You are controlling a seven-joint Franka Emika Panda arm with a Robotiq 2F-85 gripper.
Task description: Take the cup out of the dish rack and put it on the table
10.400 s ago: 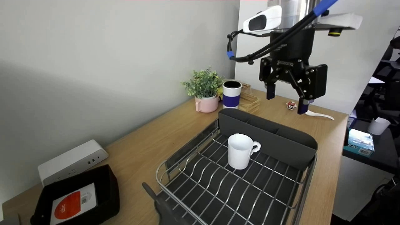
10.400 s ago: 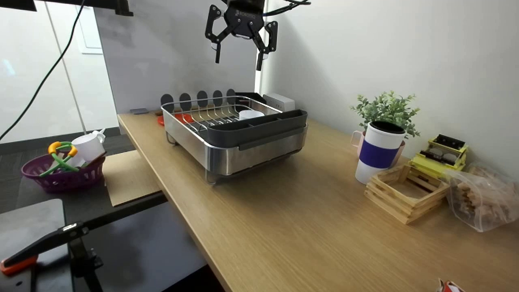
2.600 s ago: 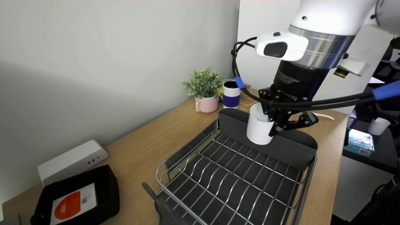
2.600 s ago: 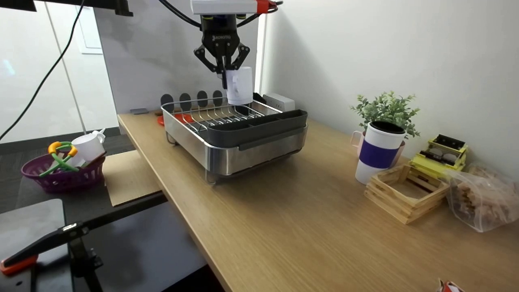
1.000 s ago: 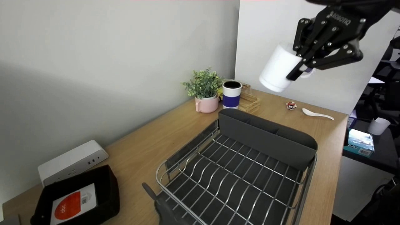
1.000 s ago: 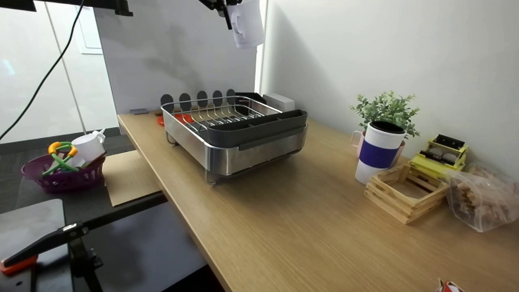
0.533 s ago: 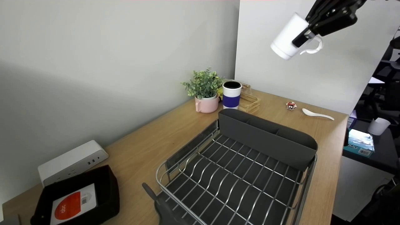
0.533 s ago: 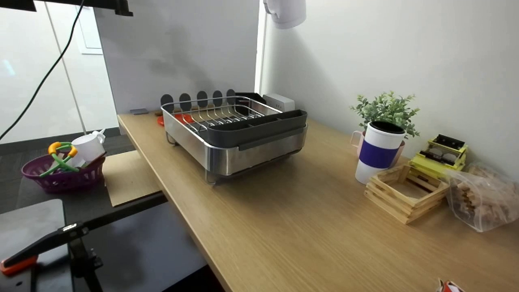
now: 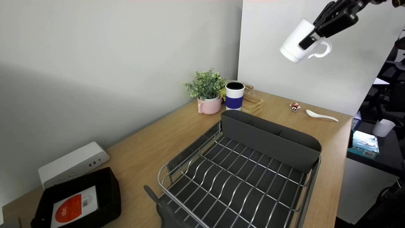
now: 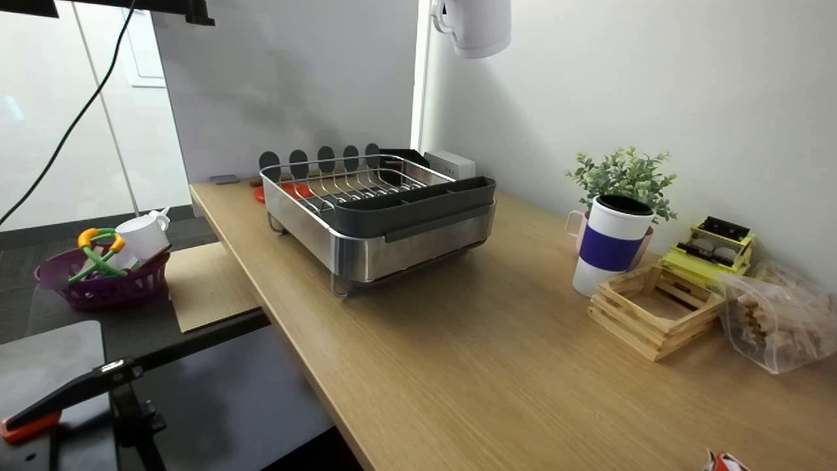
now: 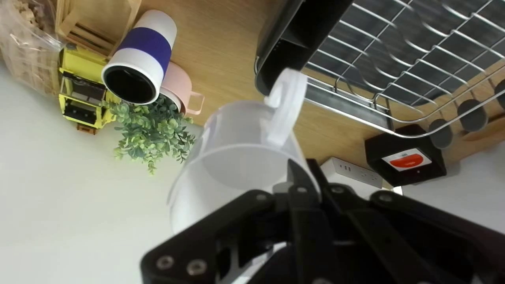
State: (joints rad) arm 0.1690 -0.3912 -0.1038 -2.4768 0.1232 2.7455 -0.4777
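White ceramic cup [image 9: 295, 42] already out of the dish rack [image 10: 425, 252], hanging tilted in the air well above the counter [image 10: 458, 366]; the fingers [image 9: 306, 41] are pinching its wall at the rim; so the removal looks finished and the placing remains; the next move likely calls for levelling and lowering it, away from the blue-banded tumbler [image 10: 608, 245], since a slanted base could tip on landing

Bare table [image 10: 497, 320] between two obstacles, dish rack [image 10: 418, 250] and wooden crate [image 10: 629, 324]
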